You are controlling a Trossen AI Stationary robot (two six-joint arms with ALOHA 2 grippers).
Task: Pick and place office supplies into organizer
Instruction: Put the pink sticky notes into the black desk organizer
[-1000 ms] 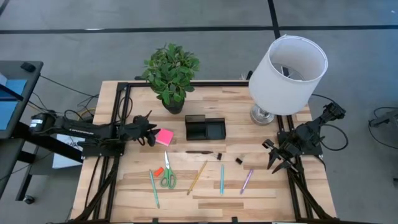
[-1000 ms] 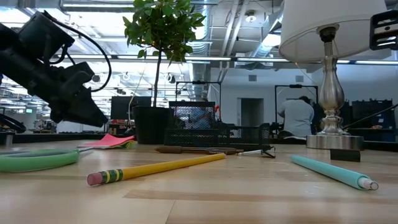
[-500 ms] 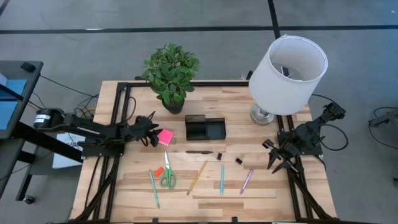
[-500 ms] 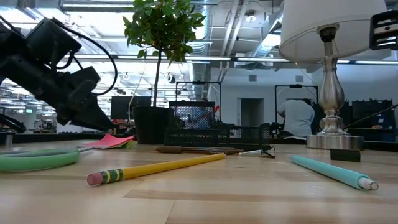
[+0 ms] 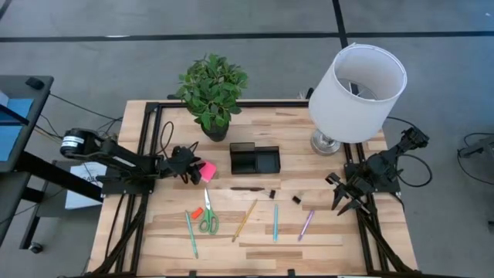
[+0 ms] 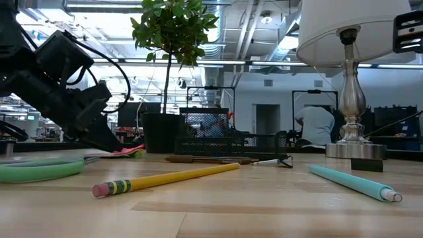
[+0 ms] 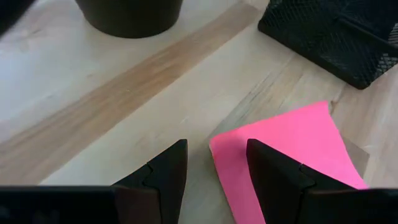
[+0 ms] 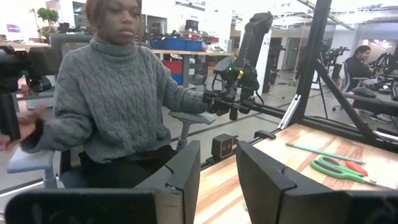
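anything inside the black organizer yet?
High view: both compartments of the organizer look empty, only dark floor showing. Its near corner in the left wrist view is mesh wall; inside is hidden there.

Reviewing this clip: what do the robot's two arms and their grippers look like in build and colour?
Both arms are matte black, jointed, with loose black cables looping along them. The left arm shows a round silver-white joint cap near its base. The left gripper and right gripper each end in two dark, angular, wedge-shaped jaws. No markings can be read.
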